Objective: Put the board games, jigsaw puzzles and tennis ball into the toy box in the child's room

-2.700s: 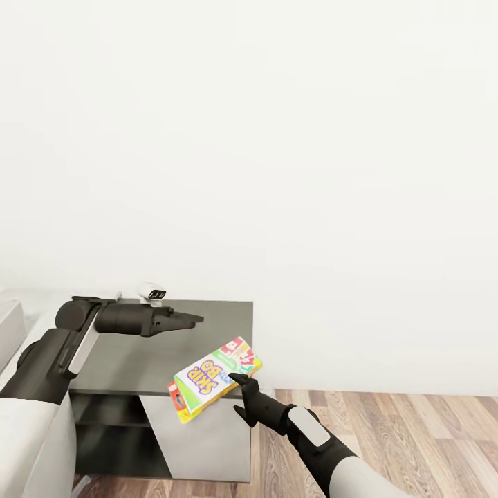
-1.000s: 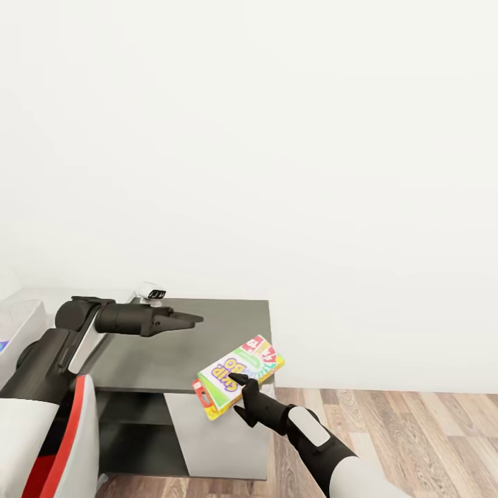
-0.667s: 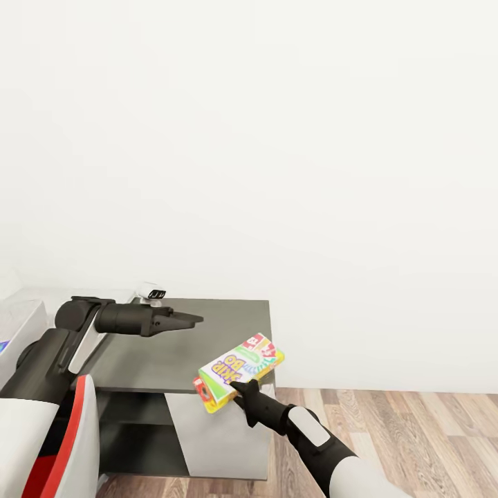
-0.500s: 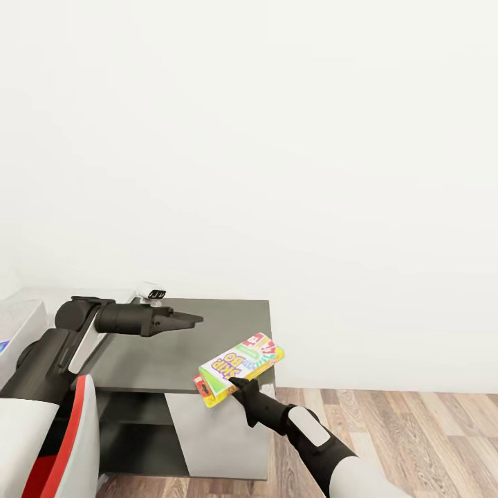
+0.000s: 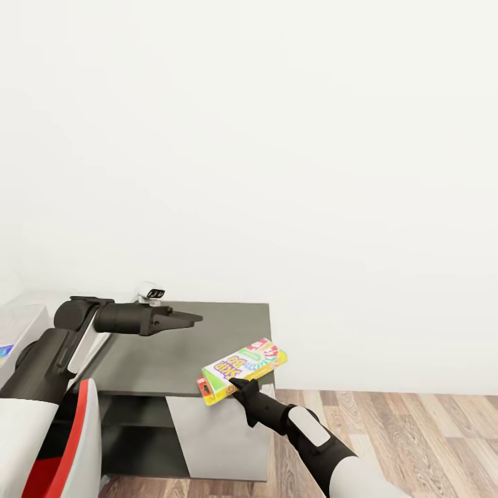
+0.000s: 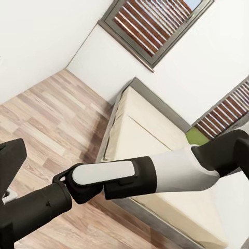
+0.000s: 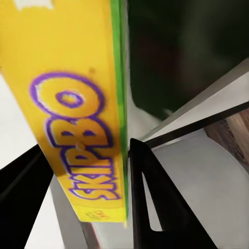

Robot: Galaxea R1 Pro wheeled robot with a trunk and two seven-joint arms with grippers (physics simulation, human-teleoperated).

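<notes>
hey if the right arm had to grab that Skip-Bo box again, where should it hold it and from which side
Across its thin dimension, at the near long edge, which is where the right gripper has it now. The Skip-Bo box is flat and wide, so only its thickness would likely fit between the jaws. Come from the robot's side, below the box: its far part overhangs the dark-grey desk wing, leaving the near edge free.

left end effector (image 5: 196,319) closed, right end effector (image 5: 238,384) clamped

Both arms wear white shells that give way to matte black forearms, each with a pale grey oval panel. The left gripper (image 5: 194,319) is black, tapering to pointed fingers, with a small white camera (image 5: 152,292) on top. The right gripper (image 5: 240,384) is black too.
</notes>
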